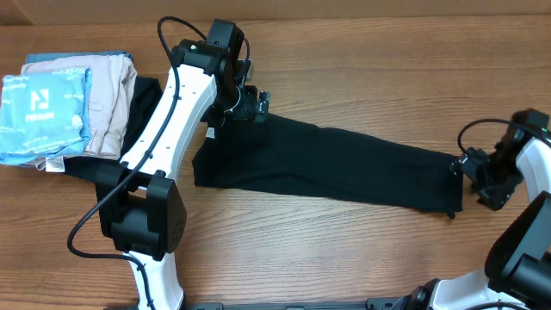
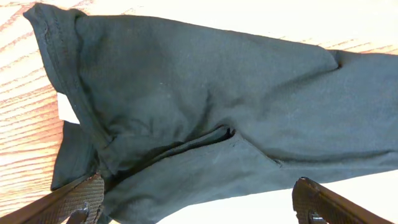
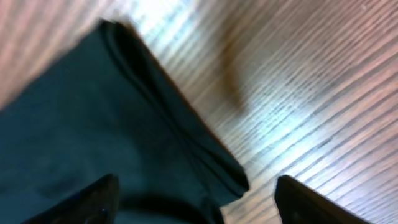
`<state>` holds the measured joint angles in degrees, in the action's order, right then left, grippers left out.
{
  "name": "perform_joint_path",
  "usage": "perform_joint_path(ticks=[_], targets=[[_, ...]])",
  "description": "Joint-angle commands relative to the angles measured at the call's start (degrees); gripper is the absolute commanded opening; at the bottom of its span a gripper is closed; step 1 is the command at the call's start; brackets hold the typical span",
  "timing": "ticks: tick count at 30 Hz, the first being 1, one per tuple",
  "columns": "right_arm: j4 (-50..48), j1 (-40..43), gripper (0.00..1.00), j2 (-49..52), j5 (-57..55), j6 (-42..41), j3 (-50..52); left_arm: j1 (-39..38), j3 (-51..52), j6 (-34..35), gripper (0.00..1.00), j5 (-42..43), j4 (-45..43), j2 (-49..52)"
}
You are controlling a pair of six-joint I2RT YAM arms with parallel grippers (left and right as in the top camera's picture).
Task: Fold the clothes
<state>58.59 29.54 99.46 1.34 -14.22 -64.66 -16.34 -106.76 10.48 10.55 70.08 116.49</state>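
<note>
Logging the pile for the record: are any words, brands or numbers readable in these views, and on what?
Light blue folded garment: white logo with a line of print under it, too small to read.
White waist tag on the black trousers: no print shows.
No other text.
</note>
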Motion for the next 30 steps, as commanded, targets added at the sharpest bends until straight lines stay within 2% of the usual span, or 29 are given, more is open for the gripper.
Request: perform_joint_path(ticks=[1, 4, 5, 7, 9, 12, 14, 18, 20, 21, 22, 24, 25, 26, 30], targets=[[-0.2, 2.8, 0.79, -1.0, 1.4, 4.0, 2.9, 0.2, 0.2, -1.5, 1.00, 0.9, -0.2, 0.1], [-2.2, 2.4, 0.79, -1.0, 7.6, 8.9, 5.2, 0.2, 0.2, -1.5, 1.00, 0.9, -0.2, 0.1], [-3.0, 2.2, 0.80, -1.0, 7.6, 8.9, 5.8, 0.2, 0.2, -1.5, 1.00, 0.9, -0.1, 0.1], [-7.0, 1.6, 0.87, -1.0, 7.4, 8.9, 8.5, 0.2, 0.2, -1.5, 1.00, 0.9, -0.1, 0.1], [-10.6, 1.2, 0.86, -1.0, 7.8, 8.9, 10.7, 0.2, 0.2, -1.5, 1.00, 0.9, -0.1, 0.1], [-13.7, 0.2, 0.68, -1.0, 7.8, 9.8, 11.5, 0.2, 0.2, -1.5, 1.00, 0.8, -0.1, 0.1], [-16.2, -1.1, 0.63, -1.0, 7.8, 9.8, 11.5, 0.2, 0.2, -1.5, 1.00, 0.9, -0.3, 0.1], [-20.6, -3.2, 0.24, -1.0, 7.8, 10.3, 11.5, 0.2, 0.2, -1.5, 1.00, 0.9, -0.3, 0.1], [-22.5, -3.3, 0.17, -1.0, 7.8, 11.0, 11.5, 0.2, 0.2, -1.5, 1.00, 0.9, -0.3, 0.1], [-23.2, -3.2, 0.08, -1.0, 7.7, 12.2, 11.5, 0.3, 0.2, -1.5, 1.00, 0.9, -0.3, 0.1], [-24.2, -3.2, 0.04, -1.0, 7.7, 12.6, 11.5, 0.4, 0.2, -1.5, 1.00, 0.8, -0.5, 0.1], [-24.9, -3.2, 0.04, -1.0, 7.8, 12.6, 10.7, 0.9, 0.2, -1.5, 0.99, 0.9, -0.6, 0.1], [-24.3, -3.2, 0.04, -1.0, 7.8, 12.5, 9.6, 1.7, 0.2, -1.0, 0.91, 0.9, -0.2, 0.1], [-23.6, -3.2, 0.04, -1.1, 7.8, 12.5, 8.6, 2.6, 0.2, -0.2, 0.88, 0.9, 0.1, 0.1], [-25.4, -2.2, 0.04, -1.1, 6.6, 12.7, 7.4, 7.6, 0.2, 2.0, 0.89, 0.9, 0.2, 0.1]])
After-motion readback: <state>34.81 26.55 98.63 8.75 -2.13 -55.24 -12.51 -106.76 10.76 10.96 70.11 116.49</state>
